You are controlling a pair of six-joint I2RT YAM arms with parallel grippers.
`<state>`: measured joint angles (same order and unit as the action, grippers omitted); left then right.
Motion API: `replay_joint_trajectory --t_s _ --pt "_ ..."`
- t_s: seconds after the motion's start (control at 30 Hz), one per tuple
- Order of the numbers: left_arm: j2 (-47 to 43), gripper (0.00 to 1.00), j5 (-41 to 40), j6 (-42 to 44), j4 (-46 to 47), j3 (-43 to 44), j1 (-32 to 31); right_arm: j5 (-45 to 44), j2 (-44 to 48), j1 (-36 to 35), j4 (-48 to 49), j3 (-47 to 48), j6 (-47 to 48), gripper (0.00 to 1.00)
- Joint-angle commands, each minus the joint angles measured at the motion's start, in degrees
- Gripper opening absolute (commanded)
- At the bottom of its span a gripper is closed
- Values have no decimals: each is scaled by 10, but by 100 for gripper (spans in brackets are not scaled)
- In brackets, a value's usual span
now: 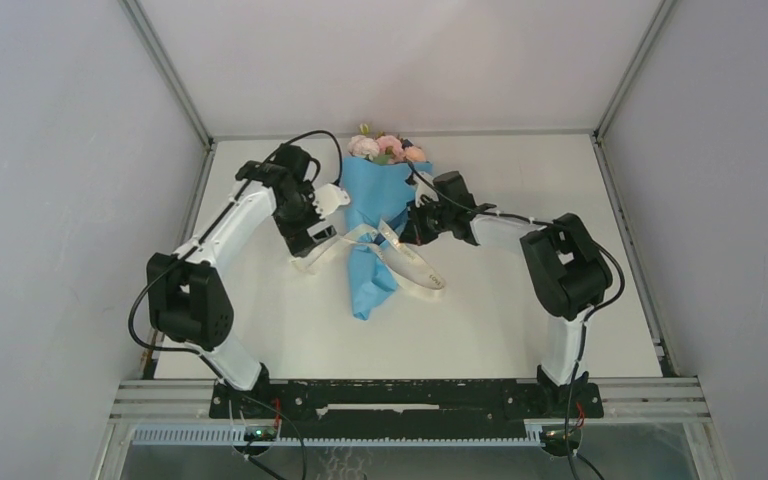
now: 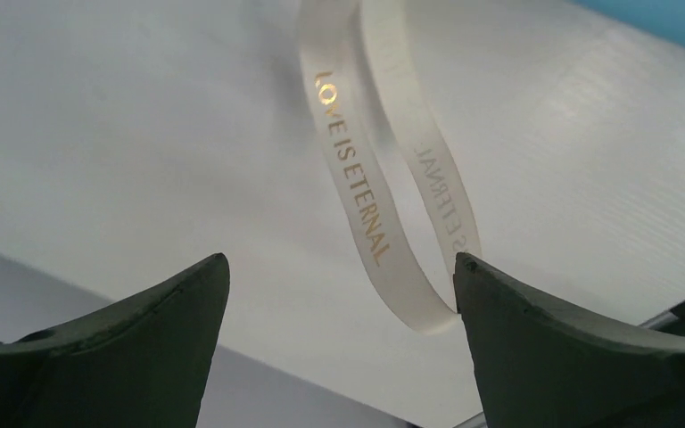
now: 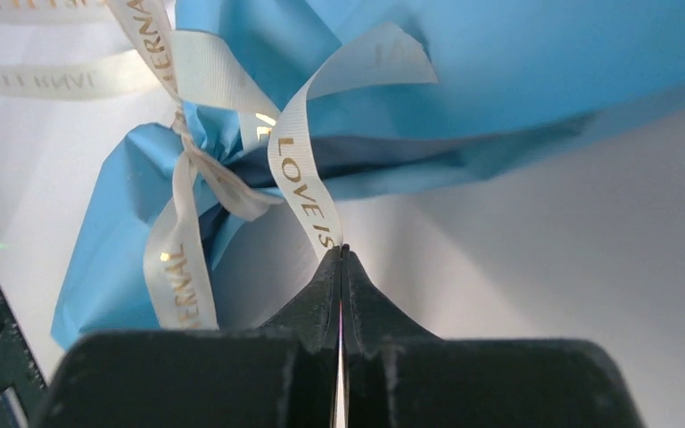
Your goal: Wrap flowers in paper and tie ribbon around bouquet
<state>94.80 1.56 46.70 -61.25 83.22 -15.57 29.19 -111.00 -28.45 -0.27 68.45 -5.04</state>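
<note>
Right wrist view showed the right end effector (image 3: 342, 252) clenched on a ribbon (image 3: 296, 183) tail that curled up over the blue paper to a free end. Top view: bouquet lay blooms-up at centre frame, between both arms; left end effector (image 2: 339, 260) gaped, empty, beside a loop.

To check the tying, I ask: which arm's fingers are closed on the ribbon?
The right fingers: shut on the ribbon strand reading LOVE IS. The left fingers stand wide apart, gripping nothing.
</note>
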Motion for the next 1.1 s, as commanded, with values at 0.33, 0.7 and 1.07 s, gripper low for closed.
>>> replay_joint_trajectory --t_s 0.33,0.7,1.07 --pt "-4 100 66 -74 97 24 -110 10 87 19 35 -27 -27 0" --pt "175 74 169 -195 108 144 -92 -6 161 39 58 -83 -54 0" --pt "196 21 190 -155 79 126 -92 -2 300 86 92 -130 -99 0"
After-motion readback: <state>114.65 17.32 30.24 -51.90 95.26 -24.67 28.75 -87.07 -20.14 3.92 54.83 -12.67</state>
